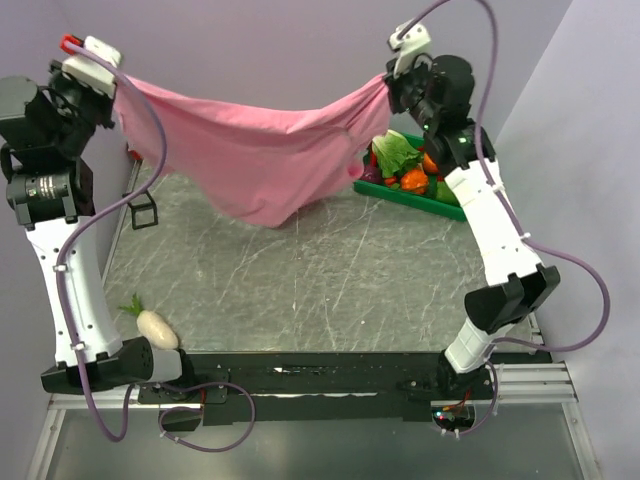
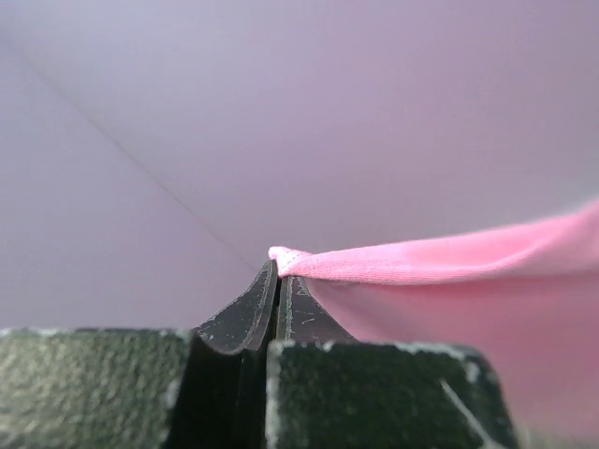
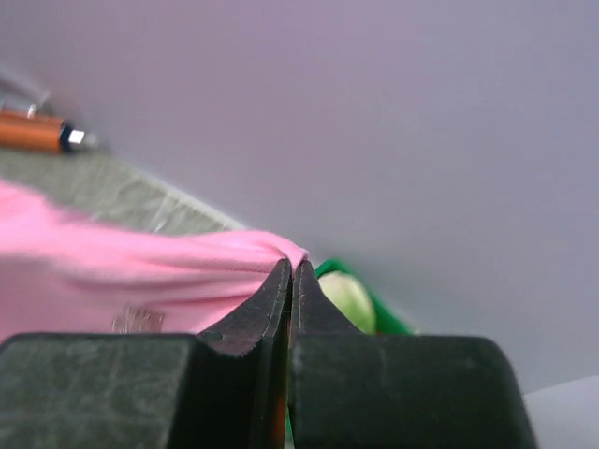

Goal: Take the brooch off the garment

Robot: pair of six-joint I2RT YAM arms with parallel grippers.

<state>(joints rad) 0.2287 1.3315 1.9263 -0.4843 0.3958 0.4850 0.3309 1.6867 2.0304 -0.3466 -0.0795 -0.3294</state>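
Observation:
The garment [image 1: 260, 160], a pink T-shirt, hangs in the air stretched between both arms, its middle sagging low over the grey table. My left gripper [image 1: 118, 85] at the far left is shut on one end of the cloth; the left wrist view shows the jaws pressed together at a pink hem [image 2: 449, 271] held by my left gripper [image 2: 278, 267]. At the far right, my right gripper [image 1: 388, 82] [image 3: 292, 267] is shut on the other end of the garment [image 3: 112, 271]. A small pale patch [image 3: 138, 320] on the cloth is too blurred to identify. The brooch cannot be made out.
A green tray [image 1: 385, 190] with lettuce [image 1: 398, 152] and other vegetables stands at the back right, just below the right gripper. A white radish [image 1: 157, 328] lies near the left arm's base. A black clip [image 1: 143, 210] sits at the table's left edge.

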